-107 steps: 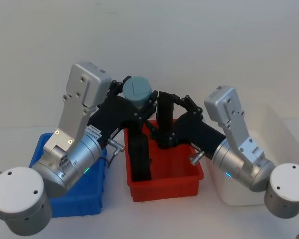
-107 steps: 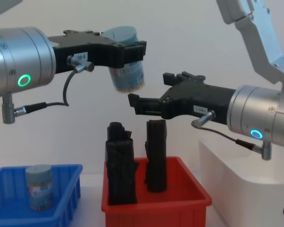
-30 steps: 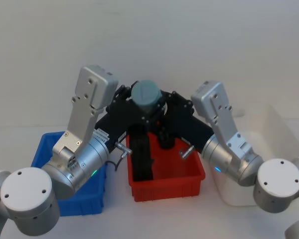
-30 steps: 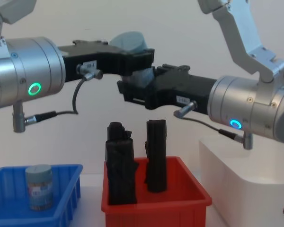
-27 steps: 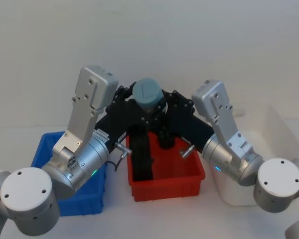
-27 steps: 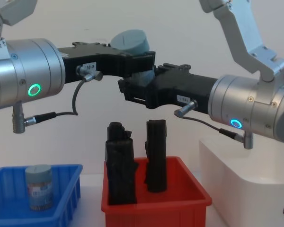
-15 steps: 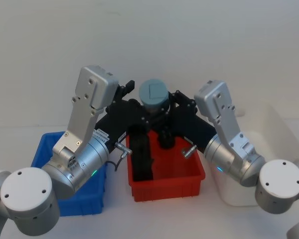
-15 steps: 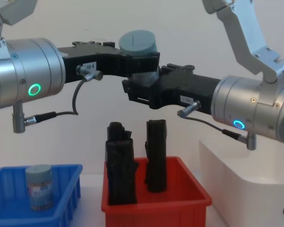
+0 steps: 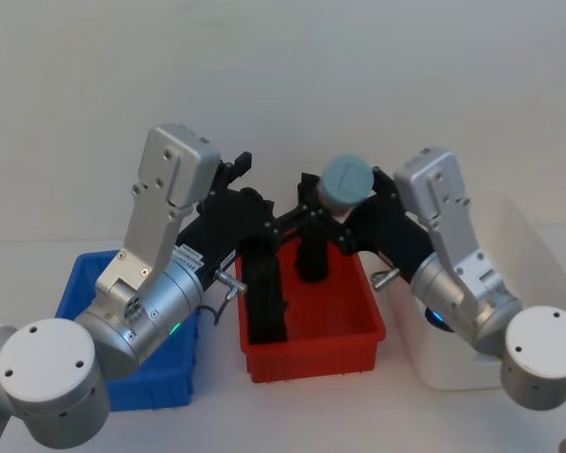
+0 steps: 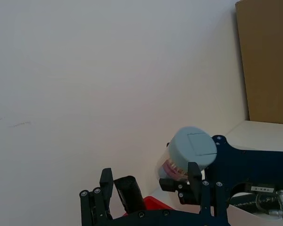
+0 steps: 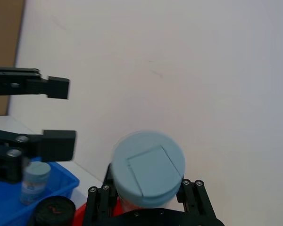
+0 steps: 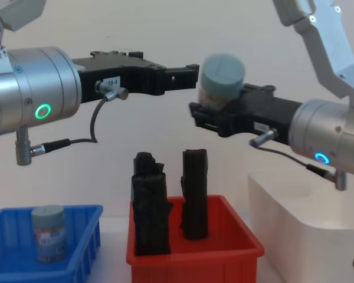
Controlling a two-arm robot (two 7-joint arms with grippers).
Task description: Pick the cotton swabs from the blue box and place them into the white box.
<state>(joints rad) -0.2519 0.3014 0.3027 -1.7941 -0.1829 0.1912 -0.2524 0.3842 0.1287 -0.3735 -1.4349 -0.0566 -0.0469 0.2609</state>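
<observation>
A tub of cotton swabs [image 12: 222, 73] with a grey-blue lid hangs in the air above the red bin, and my right gripper [image 12: 211, 115] is shut on its body. In the head view this tub [image 9: 347, 179] sits right of centre, short of the white box [image 9: 540, 247]. My left gripper [image 12: 189, 73] is open just left of the tub, with nothing between its fingers [image 10: 106, 181]. Another tub of cotton swabs [image 12: 49, 232] stands upright in the blue box [image 12: 82, 233] at the lower left. The right wrist view shows the held tub's lid [image 11: 148, 165].
A red bin [image 12: 236, 250] stands between the blue and white boxes, holding two upright black rolls [image 12: 150, 200] directly under the grippers. The white box [image 12: 295, 218] sits at the right, below my right arm. A plain wall is behind.
The tub passed from my left gripper to my right. The left gripper opened and let go. The right gripper, shut on the tub, has moved right, away from the left one.
</observation>
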